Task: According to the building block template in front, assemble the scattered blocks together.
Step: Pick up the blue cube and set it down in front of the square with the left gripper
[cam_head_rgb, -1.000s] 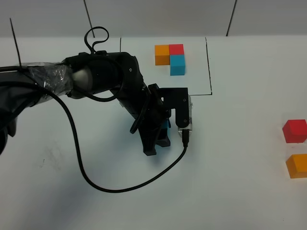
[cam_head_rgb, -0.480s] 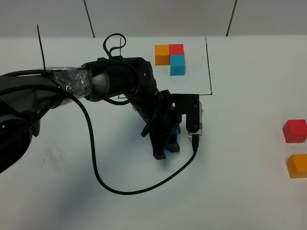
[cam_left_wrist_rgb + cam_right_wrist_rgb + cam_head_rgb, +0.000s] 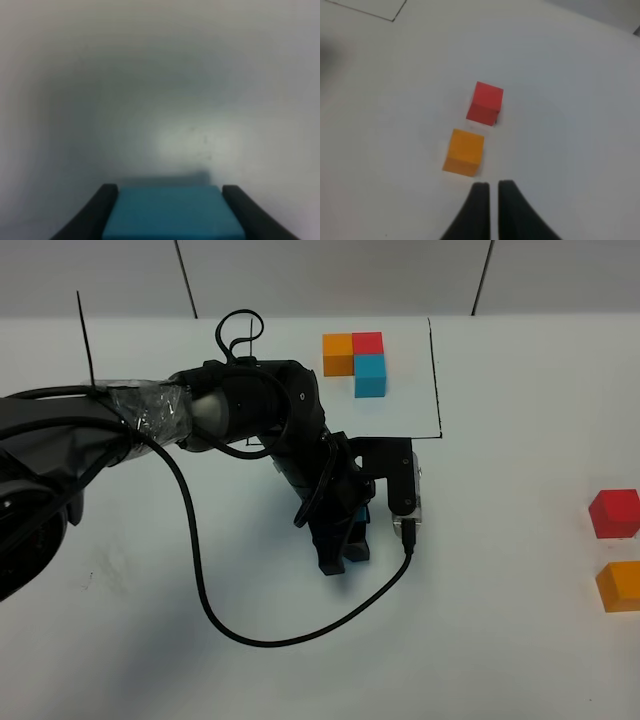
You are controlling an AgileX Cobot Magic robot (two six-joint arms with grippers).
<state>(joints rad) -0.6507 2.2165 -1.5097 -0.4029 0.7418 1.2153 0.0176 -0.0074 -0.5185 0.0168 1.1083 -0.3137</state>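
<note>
The building block template (image 3: 356,361) sits at the back centre: orange, red and cyan cubes in an L, framed by thin black lines. My left gripper (image 3: 345,545) is shut on the loose cyan-blue cube (image 3: 362,522), low over the table middle. The left wrist view shows the cube (image 3: 172,215) between both dark fingers. The loose red cube (image 3: 614,513) and orange cube (image 3: 620,586) lie at the far right edge. They also show in the right wrist view, red (image 3: 485,103) and orange (image 3: 464,152). My right gripper (image 3: 490,187) is shut and empty, high above the table.
A black cable (image 3: 230,590) loops from the left arm across the white table (image 3: 500,640). The black frame line (image 3: 436,380) runs down the template's right side. A grey wall with dark seams stands behind the table.
My left gripper carried the cyan-blue cube to the right and a little toward the front, then held nearly still in the last half second. The red and orange cubes have not moved.
</note>
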